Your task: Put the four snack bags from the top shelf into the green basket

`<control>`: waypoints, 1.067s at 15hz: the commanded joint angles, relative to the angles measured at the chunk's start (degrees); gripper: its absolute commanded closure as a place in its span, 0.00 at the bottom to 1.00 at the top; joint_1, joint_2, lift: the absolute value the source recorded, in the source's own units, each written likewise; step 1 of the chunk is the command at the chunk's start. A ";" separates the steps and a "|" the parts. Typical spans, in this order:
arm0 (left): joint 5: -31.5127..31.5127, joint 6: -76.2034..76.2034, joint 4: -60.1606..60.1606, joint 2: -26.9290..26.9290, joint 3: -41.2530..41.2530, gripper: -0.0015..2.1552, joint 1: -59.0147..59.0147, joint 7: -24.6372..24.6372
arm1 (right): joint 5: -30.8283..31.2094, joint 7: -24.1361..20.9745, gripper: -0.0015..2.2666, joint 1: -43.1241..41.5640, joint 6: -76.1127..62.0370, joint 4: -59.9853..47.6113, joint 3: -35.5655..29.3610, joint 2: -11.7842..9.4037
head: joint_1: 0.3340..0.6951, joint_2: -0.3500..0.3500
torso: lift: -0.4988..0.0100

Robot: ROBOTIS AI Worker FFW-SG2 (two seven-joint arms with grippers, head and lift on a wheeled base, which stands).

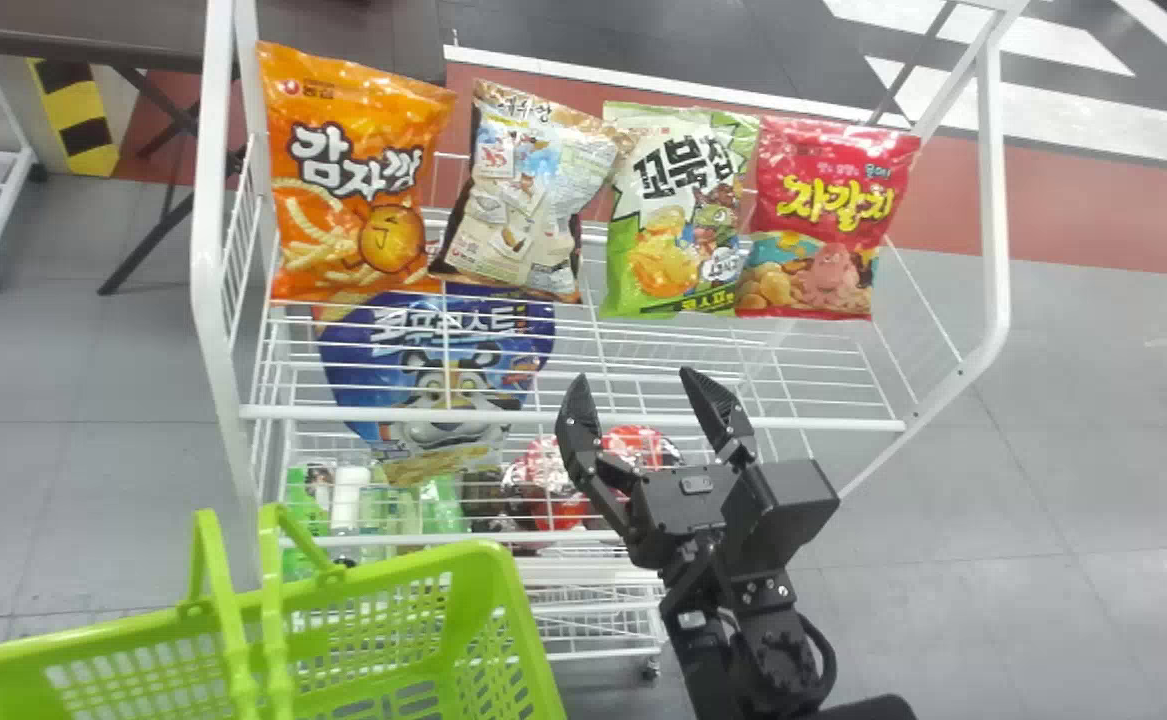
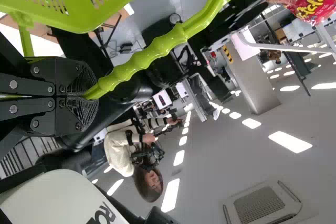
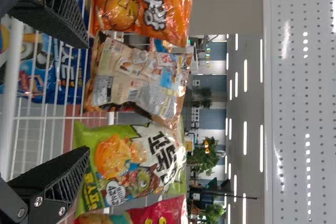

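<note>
Four snack bags stand in a row on the top shelf: an orange bag (image 1: 353, 180), a beige-brown bag (image 1: 528, 195), a green bag (image 1: 678, 210) and a red bag (image 1: 823, 220). In front of and below them, my right gripper (image 1: 633, 390) is open and empty. The right wrist view has the right gripper (image 3: 86, 98) spread before the beige-brown bag (image 3: 139, 80) and the green bag (image 3: 131, 166). The green basket (image 1: 403, 620) is at the lower left of the head view. My left gripper (image 2: 86, 98) is shut on the basket handle (image 2: 142, 61).
The white wire rack (image 1: 583, 415) has a front rail between my right gripper and the bags. A blue snack bag (image 1: 443, 370) lies on the tier below, with bottles (image 1: 348, 500) and red packs (image 1: 553, 480) lower down. A brown table (image 1: 123, 35) stands behind left.
</note>
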 commanded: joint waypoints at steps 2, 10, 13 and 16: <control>0.00 -0.64 -0.05 0.20 -0.21 1.00 0.35 -0.66 | -0.32 -0.10 0.06 -8.02 8.05 2.52 4.88 0.00 | 1.00 0.19 | 0.97; 0.09 -4.33 -0.67 0.64 0.67 1.00 2.64 -0.66 | -6.12 -0.45 0.04 -34.03 14.73 23.96 17.10 1.41 | 1.00 0.50 | 0.97; 0.09 -6.09 -0.93 0.82 0.76 1.00 3.25 -0.66 | -6.21 -0.54 0.04 -41.50 14.21 32.31 20.35 3.31 | 1.00 0.63 | 0.97; 0.09 -7.67 -0.85 0.99 0.76 1.00 3.69 -0.66 | -5.86 -1.06 0.04 -48.62 12.27 42.60 22.46 3.31 | 1.00 0.68 | 0.97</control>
